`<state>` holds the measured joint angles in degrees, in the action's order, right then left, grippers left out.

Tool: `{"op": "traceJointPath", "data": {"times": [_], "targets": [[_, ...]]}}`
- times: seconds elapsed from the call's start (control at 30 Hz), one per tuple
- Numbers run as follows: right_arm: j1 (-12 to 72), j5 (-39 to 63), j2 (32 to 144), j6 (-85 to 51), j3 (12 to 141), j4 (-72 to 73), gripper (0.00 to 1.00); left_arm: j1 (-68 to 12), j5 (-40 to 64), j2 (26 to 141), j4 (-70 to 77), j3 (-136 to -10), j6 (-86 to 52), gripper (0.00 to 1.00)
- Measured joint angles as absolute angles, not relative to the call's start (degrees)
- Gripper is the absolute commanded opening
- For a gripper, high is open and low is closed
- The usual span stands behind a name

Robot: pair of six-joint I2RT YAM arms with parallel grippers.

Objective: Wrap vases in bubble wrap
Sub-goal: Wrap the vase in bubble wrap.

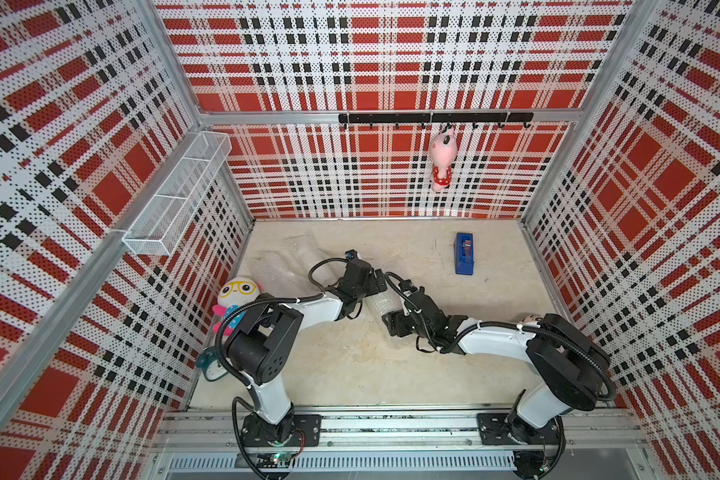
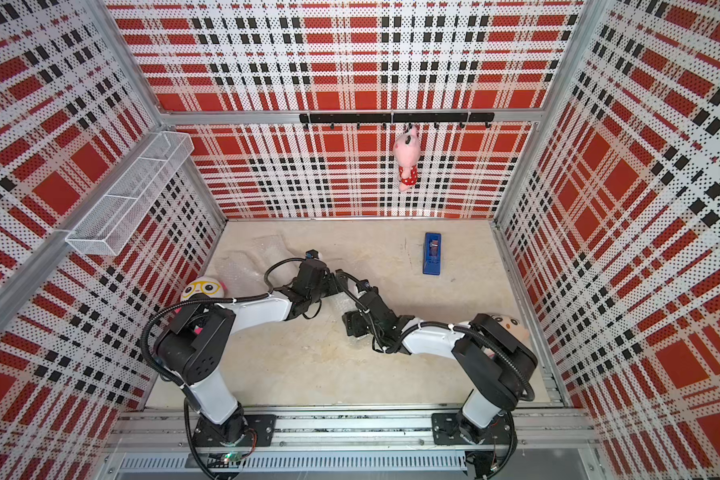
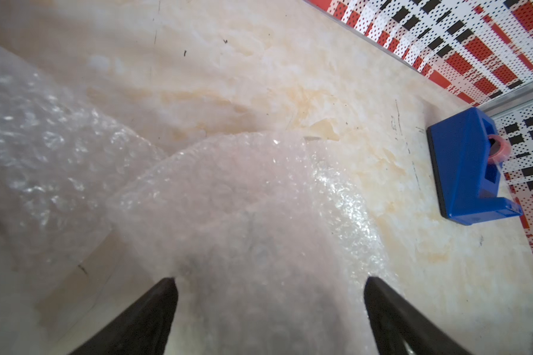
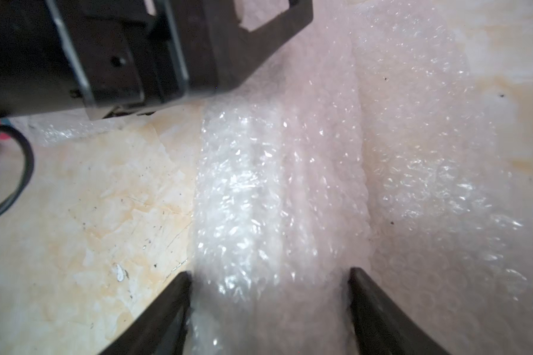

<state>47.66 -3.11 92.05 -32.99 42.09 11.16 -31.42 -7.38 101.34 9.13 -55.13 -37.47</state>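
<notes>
Hands meet over the counter (image 1: 350,365) in both top views: left hand (image 1: 378,281) at the far end of the bubble wrap roll (image 1: 376,308), right hand (image 1: 393,325) at its near end, long axis running hand to hand. Left wrist: jaws spread wide, straddling the roll, not squeezing. Right wrist: jaws pressed onto both sides of the roll, which stretches straight ahead. No vase shows bare; presumably one's inside.

Marbled beige tabletop (image 1: 350,374)
A blue tape dispenser (image 1: 464,254) and bubble wrap (image 4: 274,184), seemingly bundled at centre, are lying on it.
</notes>
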Motion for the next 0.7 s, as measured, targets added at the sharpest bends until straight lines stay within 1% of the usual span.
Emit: {"op": "traceJointPath", "data": {"times": [0.2, 0.4, 0.7], "targets": [[43.94, 3.33, 91.48, -38.61, 36.38, 21.02, 0.72, -31.68, -7.38, 98.83, 8.29, -55.75, -36.67, 0.98], [40.64, 8.08, 91.74, -44.84, 31.18, 31.42, 0.71, -34.09, -8.25, 97.78, 6.76, -55.75, -35.97, 0.98], [39.66, 11.81, 94.78, -51.16, 29.08, 40.51, 0.72, -35.48, -8.64, 99.92, 3.9, -55.96, -35.86, 0.98]]}}
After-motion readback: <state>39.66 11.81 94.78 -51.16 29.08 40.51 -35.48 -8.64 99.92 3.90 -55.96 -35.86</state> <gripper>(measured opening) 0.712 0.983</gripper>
